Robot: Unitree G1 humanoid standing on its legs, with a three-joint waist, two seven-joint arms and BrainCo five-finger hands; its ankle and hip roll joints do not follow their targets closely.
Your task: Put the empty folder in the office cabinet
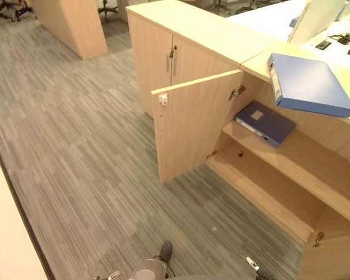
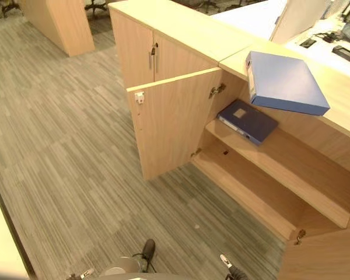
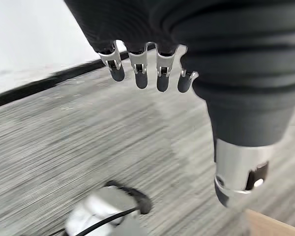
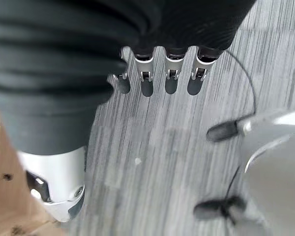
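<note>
Grey carpet, left hand and right hand hanging down, fingers relaxed, empty.

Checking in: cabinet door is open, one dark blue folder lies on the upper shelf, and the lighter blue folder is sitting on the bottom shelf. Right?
Not quite. The lighter blue folder is on the cabinet top, overhanging its front edge, not on the bottom shelf, which is bare; the left eye view shows it. The rest holds: the cabinet door is open and the dark blue folder lies on the upper shelf.

Each hand, the left hand and right hand, is sheathed in a dark ribbed cover, with silver, dark-tipped fingers and thumb.
</note>
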